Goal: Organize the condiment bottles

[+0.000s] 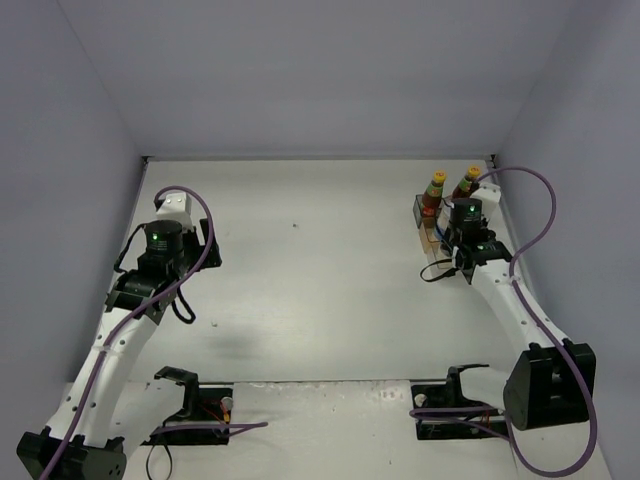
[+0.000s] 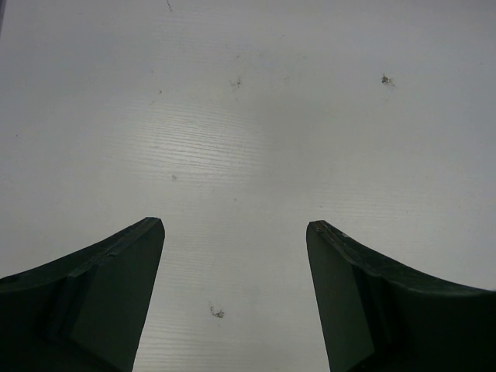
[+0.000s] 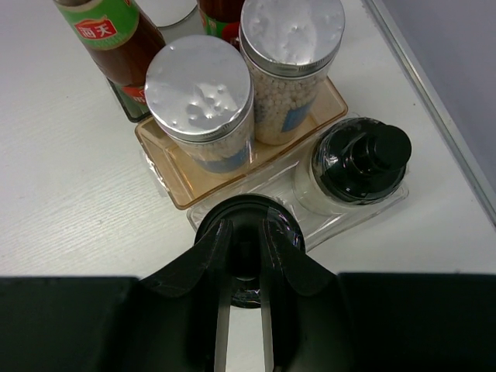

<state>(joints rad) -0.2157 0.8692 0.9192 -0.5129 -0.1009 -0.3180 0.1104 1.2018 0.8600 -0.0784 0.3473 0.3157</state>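
My right gripper (image 3: 246,232) is shut on the knob of a black-lidded pale jar (image 3: 249,208). That jar is at the left of the clear organizer's (image 3: 387,205) front tier, beside a second black-lidded jar (image 3: 364,159). Two silver-lidded shakers (image 3: 200,89) (image 3: 293,31) stand on the amber middle tier. Behind them are two red sauce bottles (image 3: 108,35) (image 3: 221,12), whose yellow caps (image 1: 437,182) (image 1: 470,178) show in the top view. My left gripper (image 2: 235,229) is open over bare table at the far left (image 1: 205,245), holding nothing.
The organizer (image 1: 428,235) sits near the table's right wall (image 1: 560,200) and back right corner. Two black brackets (image 1: 180,390) (image 1: 455,385) stand at the near edge by the arm bases. Purple cables loop over both arms.
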